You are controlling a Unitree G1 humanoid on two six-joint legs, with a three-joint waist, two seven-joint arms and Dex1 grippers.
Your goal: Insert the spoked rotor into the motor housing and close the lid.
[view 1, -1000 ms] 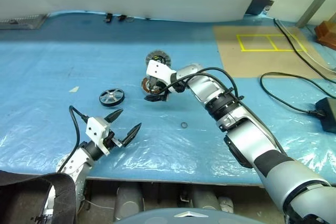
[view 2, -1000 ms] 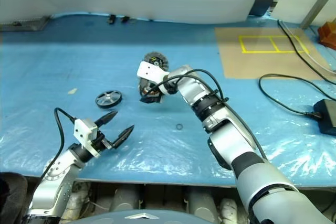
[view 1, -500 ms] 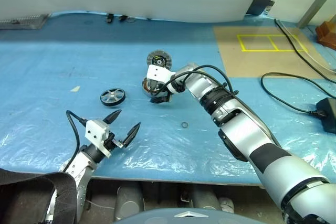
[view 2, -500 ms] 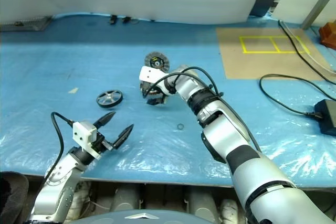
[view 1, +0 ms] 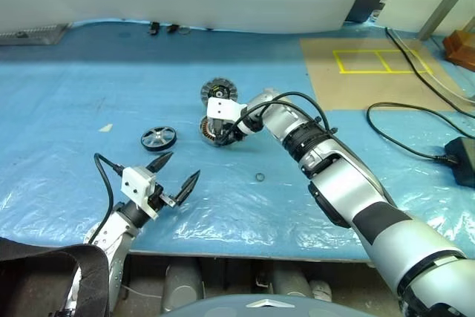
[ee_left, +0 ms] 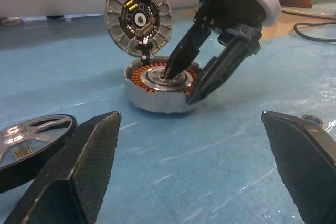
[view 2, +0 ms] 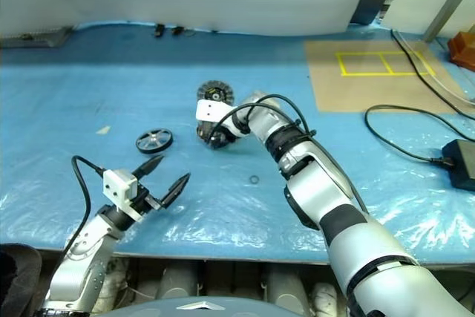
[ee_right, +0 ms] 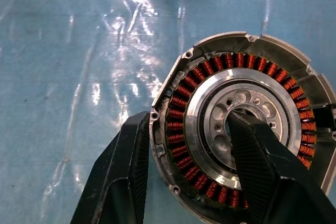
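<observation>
The motor housing (ee_left: 157, 94), a grey cup with coppery windings, lies flat on the blue sheet. The lid (ee_left: 138, 17) stands upright at its far edge, ribbed face and dark centre towards me. My right gripper (ee_left: 179, 88) points down onto the housing (ee_right: 181, 129), one finger in the silver centre hole and the other against the outside of the rim, shut on that wall. The spoked rotor (view 1: 158, 137) lies flat to the left of the housing. Nearer the table's front edge, my left gripper (view 1: 180, 167) hangs open and holds nothing.
A small black ring (view 1: 260, 177) lies on the sheet in front of the housing. A brown board with yellow tape (view 1: 364, 64) sits at the back right. A black cable and adapter (view 1: 460, 157) lie at the far right. A paper scrap (view 1: 105, 127) is left of the rotor.
My right gripper has sunk onto the housing and its fingers have closed in on the wall. My left gripper has stayed open in place.
</observation>
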